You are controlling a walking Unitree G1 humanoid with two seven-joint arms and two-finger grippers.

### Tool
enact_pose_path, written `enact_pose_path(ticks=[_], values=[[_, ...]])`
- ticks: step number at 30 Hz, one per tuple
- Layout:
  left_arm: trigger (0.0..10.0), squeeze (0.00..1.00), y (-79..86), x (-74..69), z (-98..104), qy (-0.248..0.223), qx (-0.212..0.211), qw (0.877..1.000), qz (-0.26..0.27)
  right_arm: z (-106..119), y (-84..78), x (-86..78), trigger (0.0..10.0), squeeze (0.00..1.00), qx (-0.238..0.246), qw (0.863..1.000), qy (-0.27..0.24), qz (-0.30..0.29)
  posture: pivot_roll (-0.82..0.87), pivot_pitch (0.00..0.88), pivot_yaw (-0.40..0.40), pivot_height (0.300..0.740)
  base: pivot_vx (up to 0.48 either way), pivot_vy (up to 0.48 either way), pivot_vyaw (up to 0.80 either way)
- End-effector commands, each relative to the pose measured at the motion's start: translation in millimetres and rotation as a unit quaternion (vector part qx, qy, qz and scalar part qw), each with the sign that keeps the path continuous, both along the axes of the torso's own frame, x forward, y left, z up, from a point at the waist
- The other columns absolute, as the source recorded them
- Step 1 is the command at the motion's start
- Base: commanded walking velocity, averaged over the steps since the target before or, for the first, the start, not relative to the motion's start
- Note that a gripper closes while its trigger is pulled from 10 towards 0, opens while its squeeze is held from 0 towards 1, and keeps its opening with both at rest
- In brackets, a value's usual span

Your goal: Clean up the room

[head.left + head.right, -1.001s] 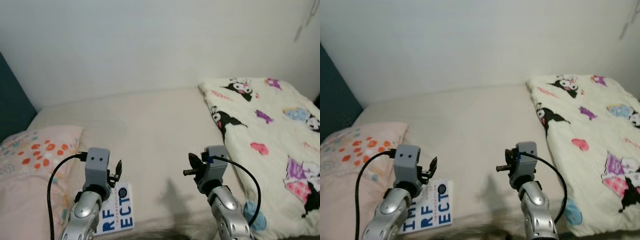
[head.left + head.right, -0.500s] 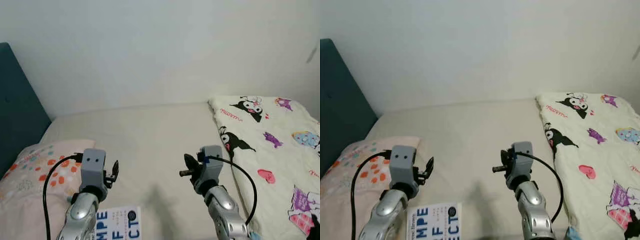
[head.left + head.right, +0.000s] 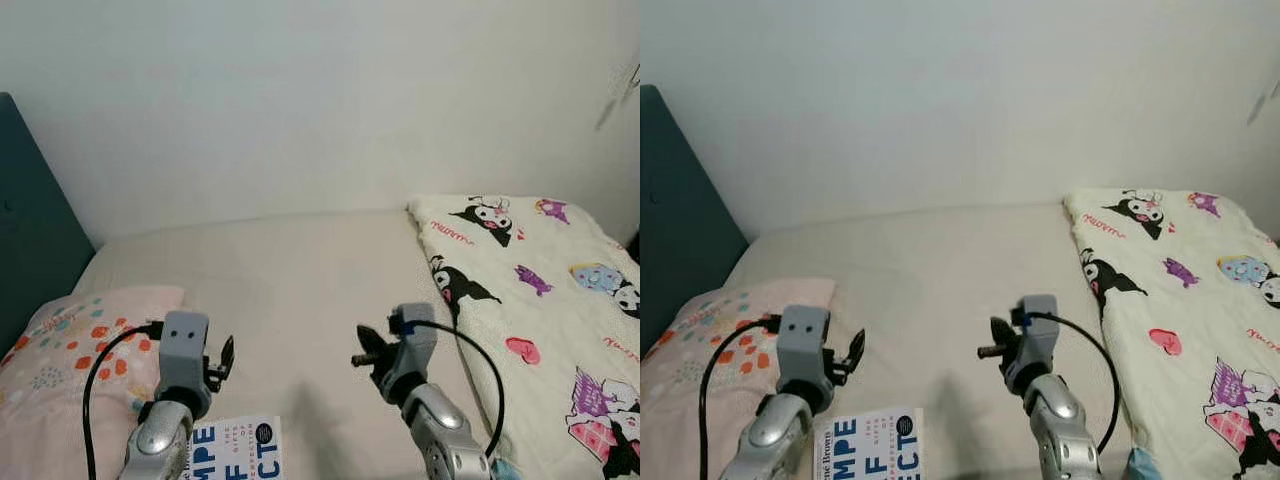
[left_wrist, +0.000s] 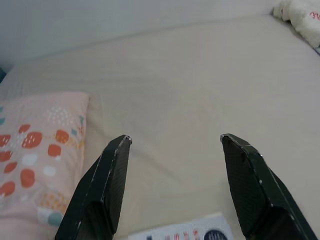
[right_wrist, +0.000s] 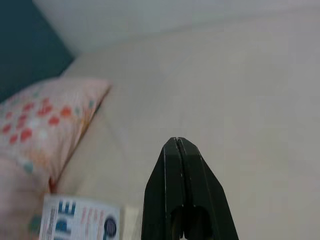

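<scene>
At the near edge of the bed (image 3: 310, 290), a white book (image 3: 238, 452) with large blue letters on its cover is lying flat on the cream sheet, just beside the left arm and partly cut off by the frame. The left end effector (image 4: 172, 142) is hovering above the sheet just past the book, its two black fingers (image 4: 107, 172) spread wide apart with nothing between them. The right end effector (image 5: 178, 145) is hanging over the middle of the bed near the front edge, its fingers pressed together on nothing and pointing across toward the pillow side. A pink pillow (image 3: 70, 340) with orange and teal dots is lying at the bed's left end, its near corner close to the book, though whether they are touching is hard to tell. Along the bed's right side, a cream blanket (image 3: 540, 300) printed with cartoon characters is spreading from the near edge back toward the wall. A dark teal headboard (image 3: 35, 230) is standing behind the pillow at the left end. Beyond everything, a plain pale wall (image 3: 320, 100) is running along the far edge of the bed.
</scene>
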State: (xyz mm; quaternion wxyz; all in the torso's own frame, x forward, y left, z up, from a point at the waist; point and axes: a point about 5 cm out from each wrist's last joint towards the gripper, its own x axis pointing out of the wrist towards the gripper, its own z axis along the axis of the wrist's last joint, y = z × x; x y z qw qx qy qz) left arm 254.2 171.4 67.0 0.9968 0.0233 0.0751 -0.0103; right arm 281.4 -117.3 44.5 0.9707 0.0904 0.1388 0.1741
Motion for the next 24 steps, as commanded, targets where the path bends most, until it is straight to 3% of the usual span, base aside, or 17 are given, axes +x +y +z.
enact_pose_path(ticks=[1,9,10,13,15,16,18,24], values=[[10.0,0.00,3.2,-3.6,-8.0,0.015,0.019,1.000,-0.006,-9.7,2.0,-1.9,10.0,0.00,-0.017,1.000,0.024,0.003,0.06,0.009,-0.023,0.740,0.000,0.000,0.00],[10.0,0.00,-1.8,-8.0,-23.3,0.046,0.031,0.998,-0.029,-34.3,4.9,-12.1,10.0,0.00,-0.044,0.995,0.084,0.018,0.06,0.011,-0.017,0.740,0.000,0.000,0.00],[10.0,0.00,-3.6,-8.9,-27.0,0.054,0.027,0.998,-0.035,-39.3,5.8,-14.9,10.0,0.00,-0.070,0.993,0.087,0.029,0.06,0.012,-0.016,0.740,0.000,0.000,0.00],[10.0,0.00,-4.8,-10.1,-33.4,0.070,0.027,0.996,-0.039,-46.7,7.7,-19.3,10.0,0.00,-0.081,0.990,0.107,0.043,0.06,0.011,-0.015,0.740,0.000,0.000,0.00],[10.0,0.00,-5.2,-11.9,-50.5,0.104,0.040,0.993,-0.045,-63.1,12.3,-29.8,10.0,0.00,-0.106,0.980,0.145,0.082,0.06,0.013,-0.016,0.740,0.000,0.000,0.00],[10.0,0.00,-5.2,-11.9,-50.5,0.104,0.040,0.993,-0.045,-63.1,12.3,-29.8,10.0,0.00,-0.106,0.980,0.145,0.082,0.06,0.013,-0.016,0.740,0.000,0.000,0.00],[10.0,0.00,-2.7,-14.6,-71.4,0.142,0.059,0.987,-0.043,-80.5,14.5,-40.5,10.0,0.00,-0.116,0.969,0.196,0.093,0.05,0.009,-0.008,0.740,0.000,0.000,0.00],[10.0,0.00,-5.2,-26.7,-102.2,0.225,0.062,0.971,-0.055,-99.0,5.8,-51.8,10.0,0.00,-0.143,0.953,0.262,0.048,0.06,0.006,-0.007,0.740,0.000,0.000,0.00]])
